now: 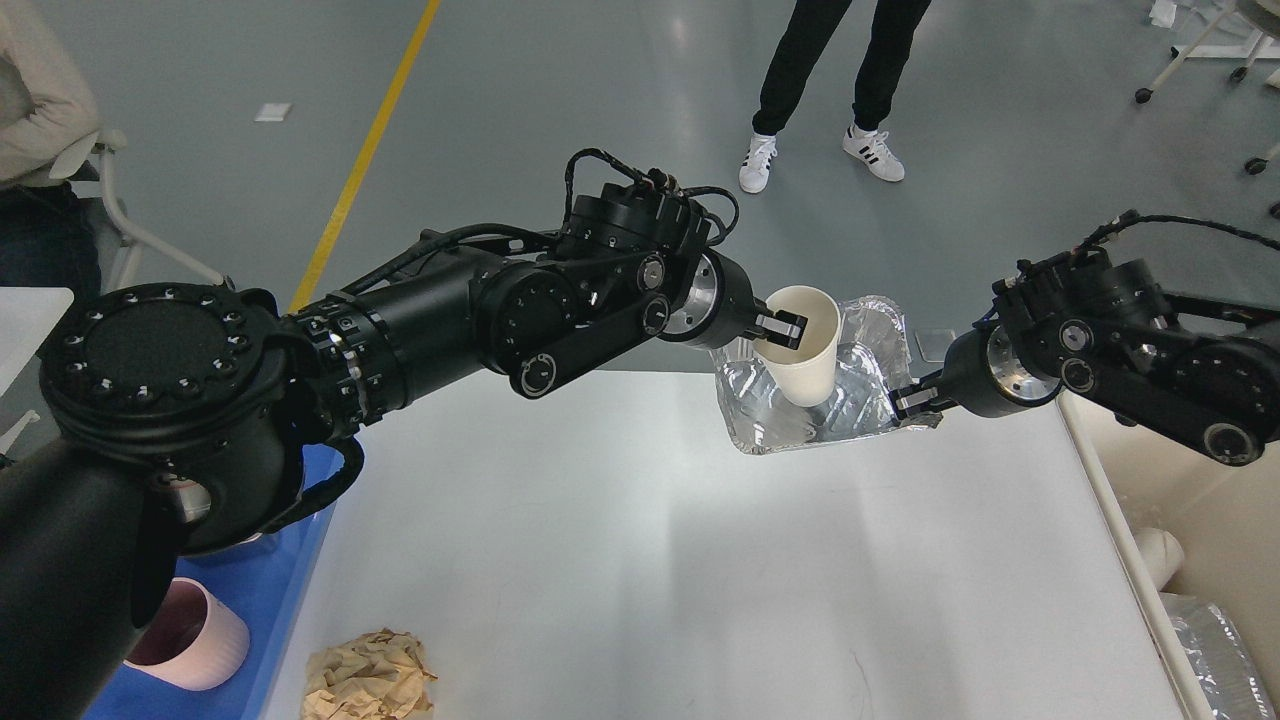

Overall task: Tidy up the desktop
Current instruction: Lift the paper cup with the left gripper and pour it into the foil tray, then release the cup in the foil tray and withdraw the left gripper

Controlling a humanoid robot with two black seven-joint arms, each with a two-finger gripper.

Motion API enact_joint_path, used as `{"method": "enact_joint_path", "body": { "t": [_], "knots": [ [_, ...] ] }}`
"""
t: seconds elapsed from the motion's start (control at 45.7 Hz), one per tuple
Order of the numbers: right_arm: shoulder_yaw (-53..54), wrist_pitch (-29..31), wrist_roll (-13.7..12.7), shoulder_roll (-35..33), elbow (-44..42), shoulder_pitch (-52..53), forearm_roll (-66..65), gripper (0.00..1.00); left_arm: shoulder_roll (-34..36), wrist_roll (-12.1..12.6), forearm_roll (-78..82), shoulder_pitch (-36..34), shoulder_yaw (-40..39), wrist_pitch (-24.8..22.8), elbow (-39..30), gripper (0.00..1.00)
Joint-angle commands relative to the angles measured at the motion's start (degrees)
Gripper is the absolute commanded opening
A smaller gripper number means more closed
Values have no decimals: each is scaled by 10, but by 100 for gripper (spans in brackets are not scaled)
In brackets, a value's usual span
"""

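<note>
L fingers [782,330] pinch paper cup [805,345] rim above foil tray [815,395], far side of white surface [650,540]. R fingers [915,400] clamp tray's edge. Keep cup upright, lower into foil tray, let go.

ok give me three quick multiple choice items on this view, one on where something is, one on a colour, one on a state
1. Where is the crumpled paper?
A. near edge of the desktop
B. in the foil tray
C. on the floor

2. What colour is the tray at the left?
A. red
B. blue
C. green

3. What is the left claw doing?
A. hanging open over nothing
B. gripping the rim of the white paper cup
C. holding a pink mug

Answers: 1 A, the paper lies at the table's bottom edge. 2 B, blue plastic shows beside the table. 3 B, its fingers pinch the cup's rim.
</note>
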Motion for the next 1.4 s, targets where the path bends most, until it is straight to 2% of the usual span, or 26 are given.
{"method": "enact_joint_path", "body": {
  "t": [0.0, 0.022, 0.066, 0.175, 0.197, 0.219, 0.394, 0.766, 0.919, 1.073, 1.182, 1.379],
  "knots": [
    [0, 0, 0, 1, 3, 2, 0, 0, -8, 1, -2, 5, -1, 30, 9, 3],
    [-1, 0, 0, 1, 3, 2, 0, 0, -8, 2, -3, 5, -2, 37, 9, 5],
    [-1, 0, 0, 1, 3, 2, 0, 0, -9, 4, -6, 6, -3, 51, 9, 16],
    [-1, 1, 0, 0, 3, 2, 1, 0, -9, 5, -10, 10, -3, 77, 9, 71],
    [0, 2, 1, -1, 3, 2, 1, 0, -9, 5, -11, 11, -3, 81, 10, 78],
    [1, 3, 2, -1, 3, 2, 3, 0, -8, 5, -11, 13, -3, 86, 9, 80],
    [1, 11, 2, 0, 3, 3, 28, 0, -8, -1, -13, 14, -8, 91, 9, 86],
    [4, 10, 4, -1, 2, 4, 31, 0, -9, -1, -63, 10, -11, 93, 4, 90],
    [5, 10, 4, -3, 2, 4, 39, 0, 40, -1, -107, 3, -8, 87, -13, 91],
    [5, 10, 4, -13, 3, 4, 41, 0, 164, 6, -106, -4, 4, 66, -148, 91],
    [5, 10, 4, -16, 3, 3, 41, 0, 251, 18, -105, -8, 15, 69, -234, 92],
    [5, 10, 4, -15, 3, 3, 41, 0, 412, 36, -90, -11, 26, 115, -385, 92]
  ]
}}
